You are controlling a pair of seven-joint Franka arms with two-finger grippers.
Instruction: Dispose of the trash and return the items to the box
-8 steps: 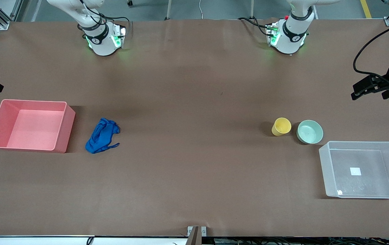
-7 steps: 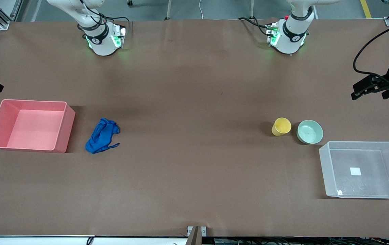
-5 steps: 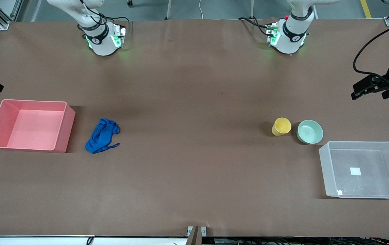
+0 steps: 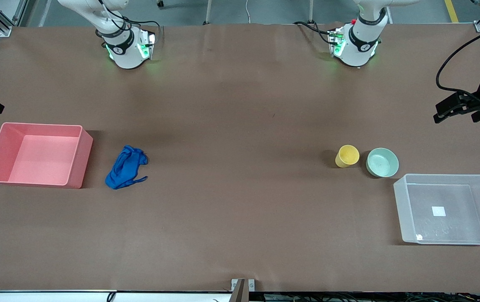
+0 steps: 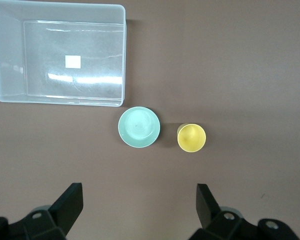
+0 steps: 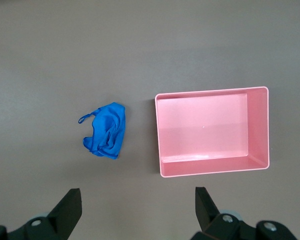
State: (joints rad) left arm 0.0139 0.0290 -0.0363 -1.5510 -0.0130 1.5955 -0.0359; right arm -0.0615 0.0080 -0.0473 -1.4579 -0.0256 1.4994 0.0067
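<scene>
Both grippers hang high with jaws spread wide and nothing in them: your left gripper (image 5: 137,207) over the table near the yellow cup (image 4: 347,156) and mint bowl (image 4: 382,162), your right gripper (image 6: 137,210) near the blue wad (image 4: 126,167). You see the cup just beside the bowl, both near the clear tub (image 4: 450,209). The wad lies beside the pink bin (image 4: 37,154), apart from it.

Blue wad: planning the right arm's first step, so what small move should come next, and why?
Probably lower the open right gripper toward the blue wad. It lies loose beside the pink bin, ungrasped, and the gripper hangs high above it.
</scene>
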